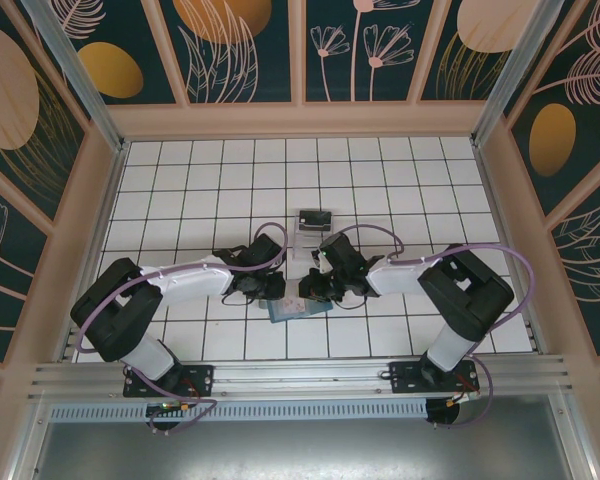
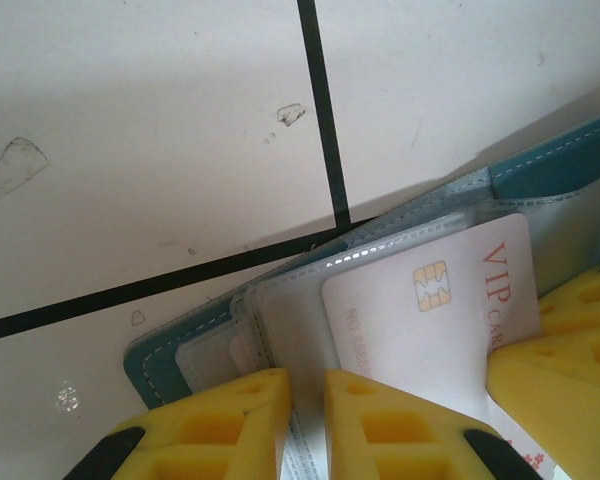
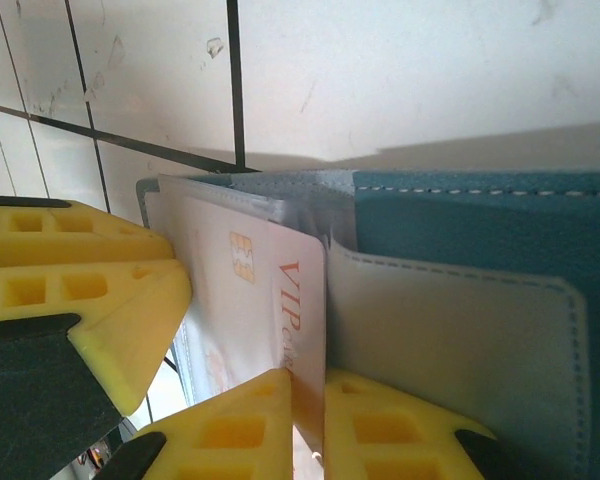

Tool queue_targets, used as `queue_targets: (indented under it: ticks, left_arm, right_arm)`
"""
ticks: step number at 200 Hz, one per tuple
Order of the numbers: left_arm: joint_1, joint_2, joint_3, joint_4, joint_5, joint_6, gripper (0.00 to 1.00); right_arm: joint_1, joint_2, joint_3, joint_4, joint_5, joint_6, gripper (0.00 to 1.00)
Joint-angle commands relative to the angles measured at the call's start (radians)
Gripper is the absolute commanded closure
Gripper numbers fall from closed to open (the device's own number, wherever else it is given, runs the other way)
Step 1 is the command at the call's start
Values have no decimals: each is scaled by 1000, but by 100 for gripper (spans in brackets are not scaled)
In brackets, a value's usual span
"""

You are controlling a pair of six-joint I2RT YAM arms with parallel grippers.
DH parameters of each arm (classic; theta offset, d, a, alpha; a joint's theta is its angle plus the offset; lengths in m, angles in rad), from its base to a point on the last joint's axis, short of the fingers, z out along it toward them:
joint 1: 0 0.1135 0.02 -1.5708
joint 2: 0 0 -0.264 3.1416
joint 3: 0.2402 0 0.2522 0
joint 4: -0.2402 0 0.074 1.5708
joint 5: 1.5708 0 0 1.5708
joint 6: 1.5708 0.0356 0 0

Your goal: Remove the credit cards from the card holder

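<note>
A white tiled table [image 1: 180, 180] sits inside leaf-patterned walls, and the card holder [image 1: 298, 309] lies open near its front edge. The left pincer [image 2: 307, 385], nearly closed, straddles the edge of the holder's clear sleeves [image 2: 280, 310], probably to anchor it. The right pincer [image 3: 308, 385] is closing on the pale card [image 3: 250, 290] sticking out of the holder, likely to pull it free.

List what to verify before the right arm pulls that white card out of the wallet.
1. Right gripper clamped on the pale card at its edge: not yet, still closing.
2. Left gripper pinching the clear sleeves of the card holder: not yet, part open.
3. Card free of its sleeve: cannot tell.
4. Clearance between the two grippers: cannot tell, they sit close.
5. Clear tray sits just beyond the grippers: ok.
</note>
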State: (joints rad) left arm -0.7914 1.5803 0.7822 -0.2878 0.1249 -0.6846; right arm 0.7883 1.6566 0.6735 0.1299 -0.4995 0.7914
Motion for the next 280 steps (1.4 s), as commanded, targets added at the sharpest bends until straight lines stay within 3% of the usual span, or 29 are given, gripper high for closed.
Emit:
queue_targets:
  ticks: [1, 96, 213, 246, 280]
  left_arm:
    - [-9, 43, -24, -48, -24, 8, 81]
    - [-9, 8, -24, -56, -53, 11, 81]
    - [-9, -162, -18, 5, -100, -14, 80]
    - [-9, -190, -27, 8, -125, -27, 80]
    - [-8, -202, -48, 30, -125, -37, 79]
  right_arm:
    - [-12, -19, -32, -33, 24, -1, 89]
    - [-26, -115, -38, -140, 76, -34, 94]
    - [-77, -327, 49, -371, 189, -129, 95]
    - [-99, -356, 102, -396, 206, -267, 95]
    - [-111, -342, 187, -396, 252, -566, 96]
